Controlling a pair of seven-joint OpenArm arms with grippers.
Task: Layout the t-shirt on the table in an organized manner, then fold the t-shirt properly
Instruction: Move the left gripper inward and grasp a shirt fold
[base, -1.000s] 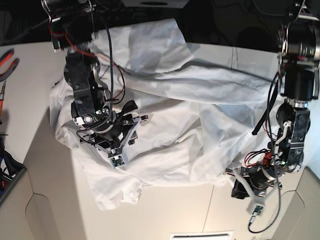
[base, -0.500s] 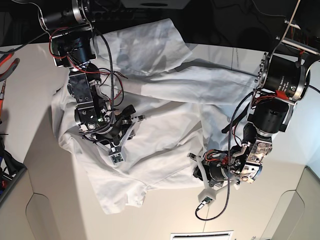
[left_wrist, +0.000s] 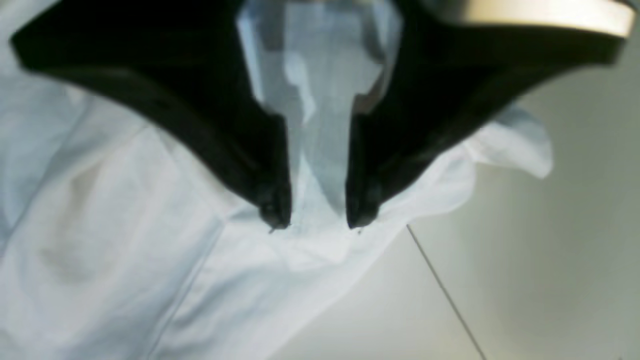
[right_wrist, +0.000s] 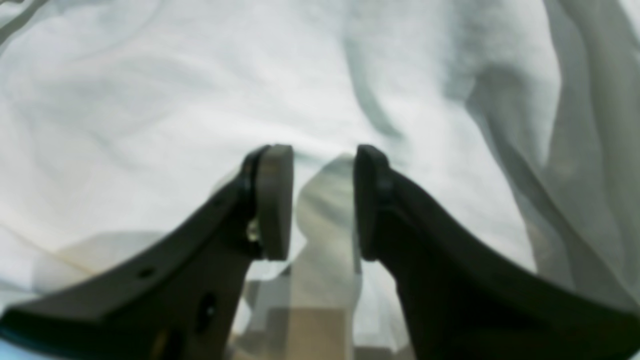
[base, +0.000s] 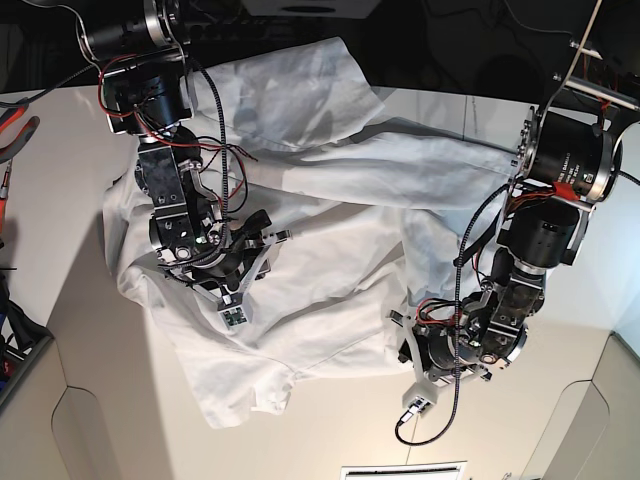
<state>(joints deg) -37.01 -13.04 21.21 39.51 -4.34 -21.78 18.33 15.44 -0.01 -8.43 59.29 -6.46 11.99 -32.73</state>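
The t-shirt (base: 300, 230) sprawls rumpled across the table (base: 70, 290). At its four-o'clock hem the left gripper (left_wrist: 317, 220) straddles a raised fold, jaws parted (seemingly to pinch it); at nine o'clock the right gripper (right_wrist: 322, 200) hovers open over flat cloth.

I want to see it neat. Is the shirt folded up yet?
Not yet. The t-shirt lies crumpled and wrinkly over the table, with no tidy folds.

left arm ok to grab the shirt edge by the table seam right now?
Probably yes. The left end effector sits with its jaws apart right at the hem of the plain white wrinkly cotton t-shirt, fabric between the fingertips, and nothing else lies on the matte white table there.
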